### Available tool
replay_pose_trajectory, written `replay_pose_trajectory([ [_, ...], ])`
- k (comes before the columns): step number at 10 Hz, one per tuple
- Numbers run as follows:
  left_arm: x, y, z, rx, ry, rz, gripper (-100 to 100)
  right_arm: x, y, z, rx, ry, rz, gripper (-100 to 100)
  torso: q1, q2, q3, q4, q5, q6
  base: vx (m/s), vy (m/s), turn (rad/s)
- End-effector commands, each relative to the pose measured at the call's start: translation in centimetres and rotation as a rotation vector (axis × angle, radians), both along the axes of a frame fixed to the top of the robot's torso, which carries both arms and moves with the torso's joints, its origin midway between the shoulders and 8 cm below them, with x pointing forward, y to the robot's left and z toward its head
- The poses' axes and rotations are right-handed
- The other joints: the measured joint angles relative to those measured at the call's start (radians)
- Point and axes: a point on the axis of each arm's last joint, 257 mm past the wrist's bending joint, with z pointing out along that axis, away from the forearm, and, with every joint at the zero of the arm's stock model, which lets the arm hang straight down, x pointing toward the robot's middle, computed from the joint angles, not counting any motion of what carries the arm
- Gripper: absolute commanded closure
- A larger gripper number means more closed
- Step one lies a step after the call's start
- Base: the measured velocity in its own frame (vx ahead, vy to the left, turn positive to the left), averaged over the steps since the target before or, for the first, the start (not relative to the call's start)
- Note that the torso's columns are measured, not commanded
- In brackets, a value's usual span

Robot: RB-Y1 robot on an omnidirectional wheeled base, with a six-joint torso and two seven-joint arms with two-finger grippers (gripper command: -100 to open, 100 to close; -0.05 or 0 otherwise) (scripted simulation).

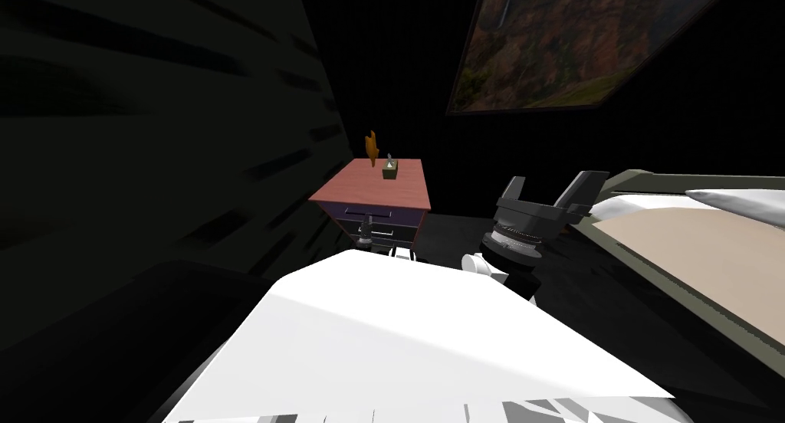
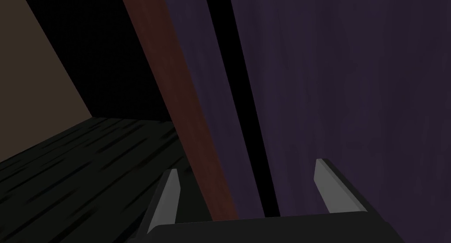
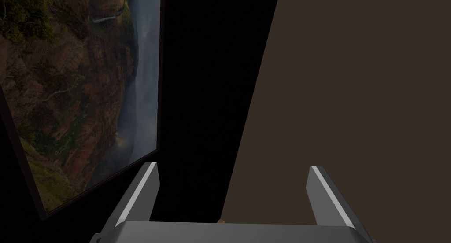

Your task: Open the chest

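Note:
The chest (image 1: 379, 182) is a small cabinet with a reddish top and dark purple drawer fronts, standing ahead by the left wall. My left gripper (image 1: 366, 233) is low in front of its drawers. In the left wrist view the left gripper (image 2: 251, 192) is open, close to a purple drawer front (image 2: 352, 77), with a black gap (image 2: 240, 99) and a reddish-brown edge (image 2: 176, 90) running between its fingers. Nothing is held. My right gripper (image 1: 552, 190) is raised at the right, apart from the chest, open and empty (image 3: 231, 196).
An orange figure (image 1: 372, 146) and a small box (image 1: 390, 170) stand on the chest's top. A bed (image 1: 690, 242) lies at the right. A large picture (image 1: 567, 35) hangs on the far wall. The floor is dark.

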Motion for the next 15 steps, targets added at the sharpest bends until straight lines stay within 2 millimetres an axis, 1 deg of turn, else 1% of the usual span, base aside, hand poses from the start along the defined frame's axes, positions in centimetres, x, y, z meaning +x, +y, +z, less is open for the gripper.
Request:
replay_pose_trajectory([
  [1,-1.6,-0.1,-0.8,0.000,0.000,0.003,100,0.0,0.0,0.0,0.000,0.000,0.000,0,0.000,-0.001,-0.001,0.000,0.000,0.000,0.028,0.002,-0.015],
  [2,-2.1,0.0,-1.0,0.000,0.000,0.005,100,0.0,0.0,0.0,0.000,0.000,0.000,0,-0.003,0.002,0.000,0.003,-0.002,0.001,0.041,0.006,-0.008],
  [5,-4.1,0.0,-1.8,0.000,0.000,0.009,100,0.0,0.0,0.0,0.000,0.000,0.000,0,-0.001,0.000,0.001,-0.001,0.000,0.001,0.033,0.004,-0.017],
  [6,-3.6,0.1,-1.4,-0.001,-0.006,0.009,100,0.0,0.0,0.0,0.000,0.000,0.000,0,0.000,-0.001,0.000,-0.002,0.001,0.001,0.008,0.001,0.001],
  [7,-2.5,0.1,-0.8,-0.001,-0.006,0.002,100,0.0,0.0,0.0,0.000,0.000,0.000,0,0.000,-0.001,0.000,-0.001,0.001,0.001,-0.102,-0.008,0.048],
  [9,-1.8,0.0,-0.5,-0.001,-0.004,-0.002,100,0.0,0.0,0.0,0.000,0.000,0.000,0,-0.001,0.010,0.006,0.003,-0.001,-0.001,-0.181,-0.006,0.024],
  [12,0.1,-0.2,0.4,0.000,0.002,-0.013,100,0.0,0.0,0.0,0.000,0.000,0.000,0,-0.002,0.006,0.002,0.006,-0.004,-0.001,-0.183,-0.018,0.037],
  [13,-0.5,-0.3,-0.4,-0.002,0.020,-0.011,100,0.0,0.0,0.0,0.000,0.000,0.000,0,-0.003,0.008,0.003,0.007,-0.004,-0.001,-0.097,-0.010,0.003],
  [15,-0.5,-0.4,-0.1,-0.001,0.015,-0.016,100,0.0,0.0,0.0,0.000,0.000,0.000,0,-0.004,0.004,0.001,0.004,-0.003,0.000,-0.149,-0.013,0.024],
])
